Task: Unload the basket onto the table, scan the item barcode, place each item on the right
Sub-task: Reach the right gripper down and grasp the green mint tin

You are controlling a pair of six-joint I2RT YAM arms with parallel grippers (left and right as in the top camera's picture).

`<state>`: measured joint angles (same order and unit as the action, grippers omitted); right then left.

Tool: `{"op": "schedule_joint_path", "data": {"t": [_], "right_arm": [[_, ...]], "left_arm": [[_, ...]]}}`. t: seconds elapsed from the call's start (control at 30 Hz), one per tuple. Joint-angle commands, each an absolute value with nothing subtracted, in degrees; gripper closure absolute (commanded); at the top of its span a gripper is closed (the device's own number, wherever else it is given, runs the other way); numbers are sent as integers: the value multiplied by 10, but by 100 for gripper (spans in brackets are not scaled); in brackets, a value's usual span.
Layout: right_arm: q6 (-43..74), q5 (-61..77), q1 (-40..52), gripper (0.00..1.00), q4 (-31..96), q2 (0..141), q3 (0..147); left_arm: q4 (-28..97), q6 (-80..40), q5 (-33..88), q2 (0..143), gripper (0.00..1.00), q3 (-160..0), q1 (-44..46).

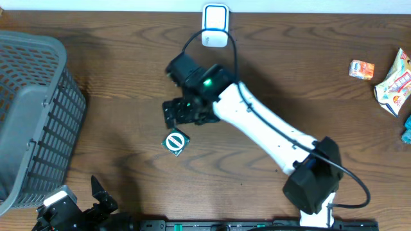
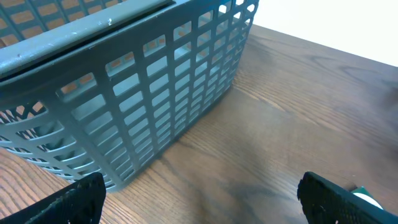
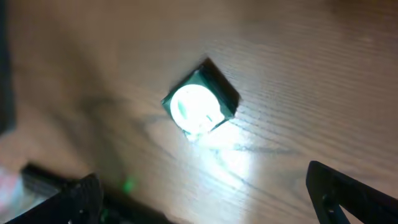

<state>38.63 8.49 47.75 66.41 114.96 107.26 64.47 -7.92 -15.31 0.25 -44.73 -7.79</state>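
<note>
The item is a small green square packet (image 1: 175,142) with a white circle on top, lying flat on the wooden table left of centre. In the right wrist view the packet (image 3: 200,106) is lit up bright and glaring. My right gripper (image 1: 182,111) hovers just above and behind it, open, and in its wrist view the right gripper (image 3: 208,199) has the packet on the wood between its fingers. My left gripper (image 1: 97,197) rests at the front left corner, open and empty, and appears as the left gripper (image 2: 205,205) in its own view. No barcode can be made out.
A grey slatted basket (image 1: 32,109) fills the left side and looms close in the basket (image 2: 137,81) left wrist view. A white device (image 1: 215,25) stands at the back edge. Snack packets (image 1: 393,80) and a small orange pack (image 1: 361,68) lie far right.
</note>
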Motion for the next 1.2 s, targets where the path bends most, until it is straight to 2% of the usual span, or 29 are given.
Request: {"op": "schedule_joint_path", "data": {"t": [0.0, 0.13, 0.23, 0.33, 0.43, 0.87, 1.07, 1.13, 1.17], "right_arm": [[478, -21, 508, 1, 666, 1157, 1074], [669, 51, 514, 1, 708, 1180, 1074], [723, 97, 510, 2, 671, 1209, 1074], [745, 122, 507, 5, 608, 1238, 1074], [763, 139, 506, 3, 583, 1259, 1074], [762, 147, 504, 1, 600, 1338, 1074], [745, 105, 499, 1, 603, 1368, 1074], [730, 104, 495, 15, 609, 1368, 1074], [719, 105, 493, 32, 609, 1368, 1074]], "left_arm": [[645, -83, -154, 2, 2, -449, -80], [645, -83, -154, 2, 2, -450, -80], [645, -83, -154, 2, 2, -449, -80], [645, -83, -154, 2, 2, -449, -80], [645, -83, -154, 2, 2, -450, -80], [645, -83, -154, 2, 2, -450, -80], [645, -83, -154, 2, 2, -450, -80], [645, -83, -154, 2, 2, -449, -80], [645, -83, -154, 2, 2, -450, -80]]}}
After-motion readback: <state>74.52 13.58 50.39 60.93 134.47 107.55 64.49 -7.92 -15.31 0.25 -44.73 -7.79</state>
